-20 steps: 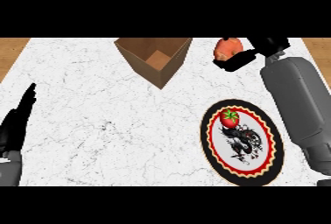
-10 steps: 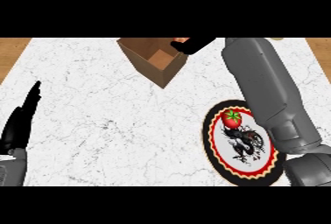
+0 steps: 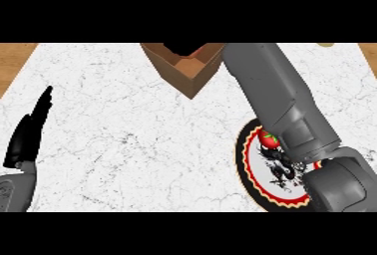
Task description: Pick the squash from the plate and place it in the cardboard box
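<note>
- Head view, and we're looking down on the white surface (image 3: 110, 124) with the cardboard box (image 3: 193, 74) sitting at its far edge, about mid-way along, open side up.
- The right forearm (image 3: 273, 89) sweeps up from the near right corner, and the right hand (image 3: 180, 50) shows only as a dark shape over the box's opening, cut by the top of the view. We cannot tell whether it is wide, narrow or holding anything.
- The squash? We can't pick it out anywhere. Our guess is that it sits hidden in that hand or already inside the box, but nothing here proves it.
- The plate (image 3: 249, 174) lies near the right edge, half under the forearm, with a red, green-topped thing (image 3: 269, 140) on it. That is a tomato.
- The left hand (image 3: 29, 132) rests flat and straight at the left edge, holding nothing, well apart from the action.
- We judge the step in hand to be the placing. To do it well:
  - keep the hand centred over the opening, clear of the box's walls;
  - go low inside before letting go, so that the squash settles and doesn't bounce out;
  - come away straight up, so that the thin box isn't nudged along the far edge;
  - mind the forearm over the plate on the way back.
</note>
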You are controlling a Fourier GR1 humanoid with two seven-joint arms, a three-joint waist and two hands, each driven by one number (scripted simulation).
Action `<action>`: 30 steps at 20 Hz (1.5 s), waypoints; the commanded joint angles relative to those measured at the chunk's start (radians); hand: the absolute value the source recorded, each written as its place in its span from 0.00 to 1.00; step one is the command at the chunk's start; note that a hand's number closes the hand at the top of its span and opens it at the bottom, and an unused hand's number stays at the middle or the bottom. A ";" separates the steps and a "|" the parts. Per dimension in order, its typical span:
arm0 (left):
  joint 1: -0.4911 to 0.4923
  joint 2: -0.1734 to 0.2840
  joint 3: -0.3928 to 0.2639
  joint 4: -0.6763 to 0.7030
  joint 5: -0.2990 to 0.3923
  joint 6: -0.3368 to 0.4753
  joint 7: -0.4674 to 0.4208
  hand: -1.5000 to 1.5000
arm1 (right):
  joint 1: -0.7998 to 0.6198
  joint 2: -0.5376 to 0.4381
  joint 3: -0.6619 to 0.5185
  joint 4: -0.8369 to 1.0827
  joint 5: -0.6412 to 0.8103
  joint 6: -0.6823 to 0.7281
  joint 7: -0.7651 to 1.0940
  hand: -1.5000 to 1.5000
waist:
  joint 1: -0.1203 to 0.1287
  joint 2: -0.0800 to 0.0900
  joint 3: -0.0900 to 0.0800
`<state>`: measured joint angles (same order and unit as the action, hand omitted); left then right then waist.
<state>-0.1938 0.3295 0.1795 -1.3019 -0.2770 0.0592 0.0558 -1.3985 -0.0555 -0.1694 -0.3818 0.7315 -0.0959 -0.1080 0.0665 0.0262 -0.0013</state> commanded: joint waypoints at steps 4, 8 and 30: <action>-0.057 -0.010 -0.019 0.020 -0.012 -0.001 0.000 0.50 | -0.054 0.036 -0.016 0.142 0.014 -0.101 0.019 1.00 | 0.033 0.018 -0.001; -0.021 0.009 -0.009 -0.007 0.018 -0.043 -0.016 0.50 | -0.041 0.046 -0.005 0.191 0.047 -0.193 0.087 1.00 | 0.049 0.017 -0.001; -0.015 -0.026 -0.033 -0.018 -0.015 -0.006 -0.004 0.50 | -0.007 -0.008 -0.280 0.137 -0.226 -0.243 -0.162 0.00 | 0.044 0.018 0.002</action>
<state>-0.2270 0.3019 0.1456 -1.3143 -0.2936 0.0578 0.0543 -1.4080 -0.0354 -0.3855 -0.2243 0.5663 -0.3315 -0.2228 0.1165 0.0488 0.0004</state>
